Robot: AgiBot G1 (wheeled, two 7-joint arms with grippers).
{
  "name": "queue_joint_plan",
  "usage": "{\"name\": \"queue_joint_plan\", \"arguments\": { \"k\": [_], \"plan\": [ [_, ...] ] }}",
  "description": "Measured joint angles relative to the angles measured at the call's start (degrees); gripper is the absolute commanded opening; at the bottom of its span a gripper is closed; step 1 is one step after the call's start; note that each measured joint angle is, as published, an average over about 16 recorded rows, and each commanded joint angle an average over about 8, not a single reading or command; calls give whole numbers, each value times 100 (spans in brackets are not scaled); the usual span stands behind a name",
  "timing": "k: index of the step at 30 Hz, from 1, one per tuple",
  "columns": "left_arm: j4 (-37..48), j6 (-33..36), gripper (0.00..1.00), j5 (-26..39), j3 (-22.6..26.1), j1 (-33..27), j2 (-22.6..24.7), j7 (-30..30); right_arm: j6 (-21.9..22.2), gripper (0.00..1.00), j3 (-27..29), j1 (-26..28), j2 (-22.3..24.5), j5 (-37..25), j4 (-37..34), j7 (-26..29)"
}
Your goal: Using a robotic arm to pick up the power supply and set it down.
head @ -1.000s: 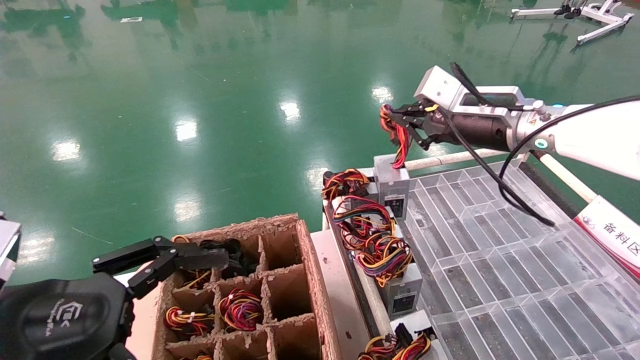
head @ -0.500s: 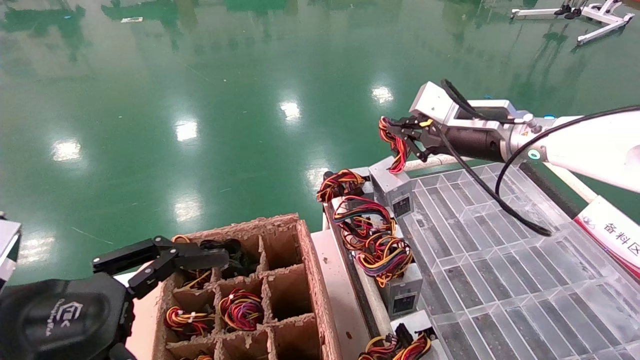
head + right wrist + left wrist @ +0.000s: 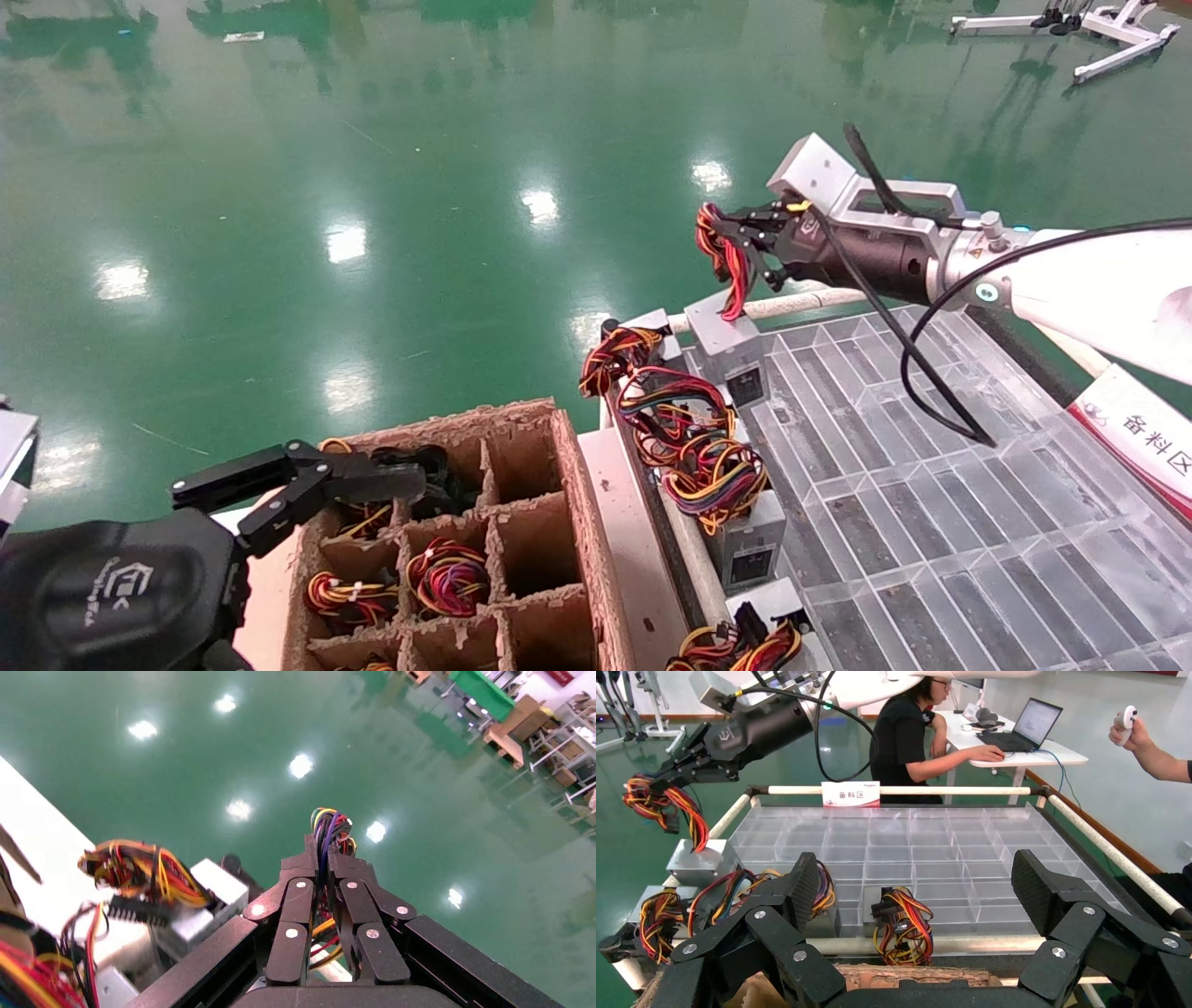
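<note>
Right pincer [image 3: 745,244] clamped on wire bundle [image 3: 724,252]; power supply [image 3: 724,343] rests below it, at far-left corner of clear tray [image 3: 931,485]; left pincer [image 3: 307,485] open, parked by cardboard box [image 3: 568,485]

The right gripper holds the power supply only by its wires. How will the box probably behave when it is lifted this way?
The right gripper pinches only the wire bundle, so the power supply will likely hang and swing. The wires look floppy, giving little control of its tilt. The metal box seems heavy for its size, so the wires may slip.
</note>
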Motion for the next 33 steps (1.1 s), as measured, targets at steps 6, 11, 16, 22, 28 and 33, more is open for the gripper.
{"name": "queue_joint_plan", "arguments": {
  "k": [6, 11, 16, 22, 28, 33],
  "plan": [
    [0, 0, 100, 0, 0, 0, 0, 0, 12, 0, 103, -103, 27, 148, -17, 58],
    [0, 0, 100, 0, 1, 0, 0, 0, 73, 0, 151, -192, 81, 217, -40, 78],
    [0, 0, 100, -1, 1, 0, 0, 0, 183, 0, 175, -272, 156, 254, -55, 55],
    [1, -1, 100, -2, 1, 0, -1, 1, 319, 61, 186, -353, 235, 272, -64, 2],
    [1, -2, 100, -2, 1, 1, -1, 1, 390, 100, 183, -396, 269, 271, -62, -39],
    [1, -2, 100, -3, 1, 1, -1, 1, 396, 100, 183, -400, 271, 270, -61, -41]
  ]
}}
